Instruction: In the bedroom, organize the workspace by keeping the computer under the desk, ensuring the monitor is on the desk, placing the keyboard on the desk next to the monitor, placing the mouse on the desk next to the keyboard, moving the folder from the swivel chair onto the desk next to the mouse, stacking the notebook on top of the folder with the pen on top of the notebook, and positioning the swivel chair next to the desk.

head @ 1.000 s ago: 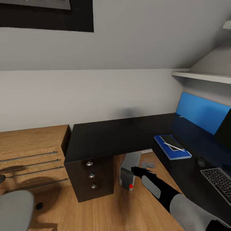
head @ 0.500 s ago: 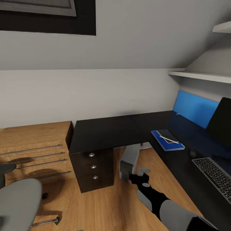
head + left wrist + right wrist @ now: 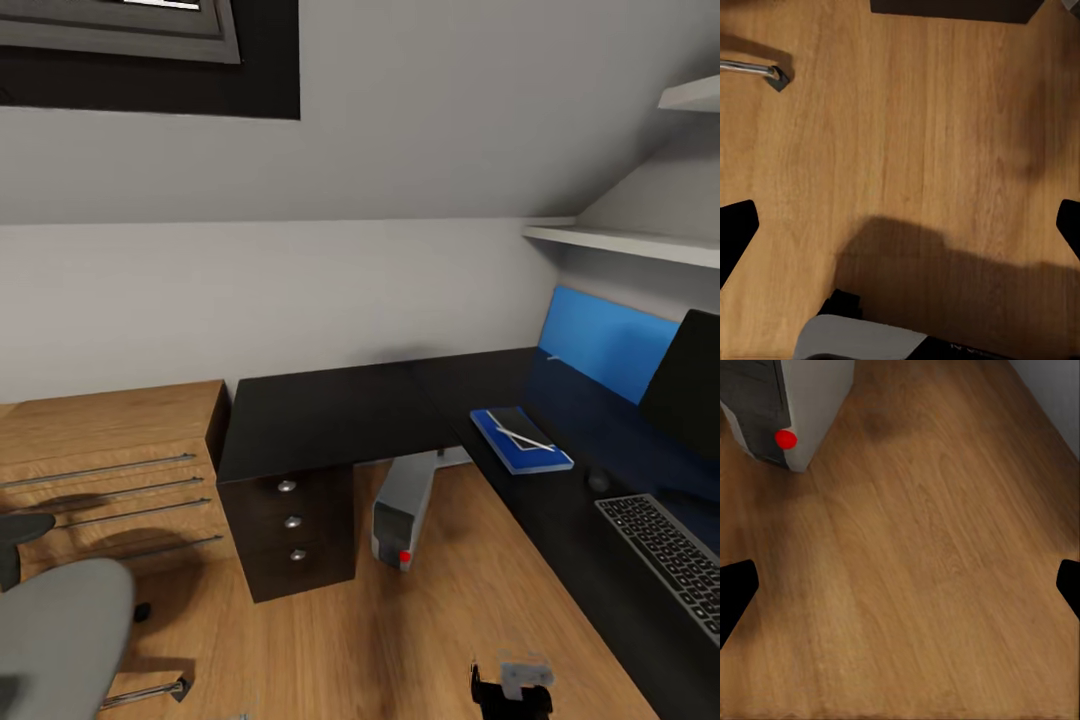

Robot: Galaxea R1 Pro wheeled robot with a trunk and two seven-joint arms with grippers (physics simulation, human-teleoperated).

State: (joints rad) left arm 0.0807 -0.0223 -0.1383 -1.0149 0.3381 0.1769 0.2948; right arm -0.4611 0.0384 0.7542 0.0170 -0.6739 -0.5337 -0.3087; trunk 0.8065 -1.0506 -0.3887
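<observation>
While most items already sit in place, the chair (image 3: 55,640) stands well apart from the tabletop (image 3: 330,415), beside the wooden drawer chest (image 3: 100,455), so the step in hand is judged to be bringing it alongside. On the tabletop the folder (image 3: 530,455) carries the notebook (image 3: 518,424) with the pen (image 3: 527,437) on top; the mouse (image 3: 598,482) lies between folder and keyboard (image 3: 665,555), and the monitor (image 3: 690,385) stands behind the keyboard. The computer (image 3: 400,510) stands on the floor (image 3: 400,640) under the tabletop, beside the drawer unit. To do the step well, approach the chair from its far side, contact the backrest or seat edge, and push slowly on the casters so it neither swings nor strikes the drawers. The right end effector (image 3: 512,685) is low at the head view's bottom edge, near the floor; the right wrist view shows its fingers (image 3: 735,592) spread wide over bare floor, holding nothing. The left end effector (image 3: 900,225) is likewise wide and empty, pointing down at the floor near a chair caster (image 3: 776,76).
</observation>
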